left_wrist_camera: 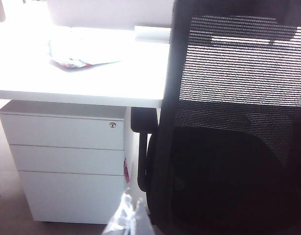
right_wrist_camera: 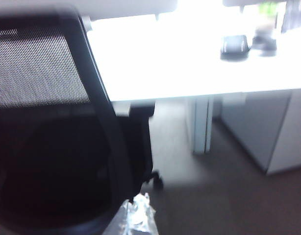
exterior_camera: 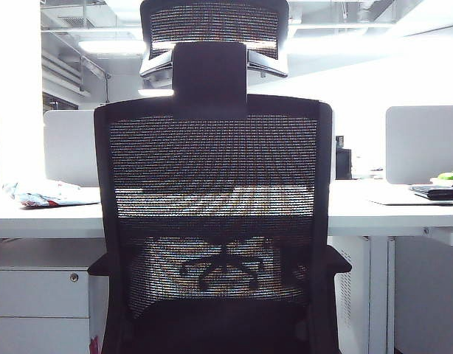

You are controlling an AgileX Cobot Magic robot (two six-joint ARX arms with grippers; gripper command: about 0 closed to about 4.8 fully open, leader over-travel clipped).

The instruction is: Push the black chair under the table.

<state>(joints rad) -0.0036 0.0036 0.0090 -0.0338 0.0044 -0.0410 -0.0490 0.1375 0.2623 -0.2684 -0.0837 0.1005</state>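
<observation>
Chair: I see the chair [exterior_camera: 215, 221] filling the middle of my exterior view, its mesh back toward the camera and upright, the headrest [exterior_camera: 214, 33] above it on a black bracket.
Table: the table [exterior_camera: 389, 210] runs across behind the chair; through the mesh I can see its white top edge. The chair's armrests [exterior_camera: 101, 264] sit just below the level of the top.
How far in: from my left wrist view the armrest [left_wrist_camera: 143, 120] reaches just under the table edge [left_wrist_camera: 77, 93], while the back and frame stand out in front of it. I cannot tell how far the seat is under.
Left claw: the left gripper [left_wrist_camera: 126, 218] shows only as pale, glary tips low in its own view, beside the chair's frame [left_wrist_camera: 163, 147]. It is closed and empty; I cannot tell whether it touches the frame.
Right claw: the right gripper [right_wrist_camera: 138, 215] is a blurred pale shape next to the chair's frame [right_wrist_camera: 109, 147] on the other side. It is closed and empty too.
Other things: a white drawer cabinet [left_wrist_camera: 67, 161] with a round lock stands under the table to the left; crumpled wrapping [exterior_camera: 46, 193] lies on the top at left, and a dark object [exterior_camera: 437, 192] at right.
</observation>
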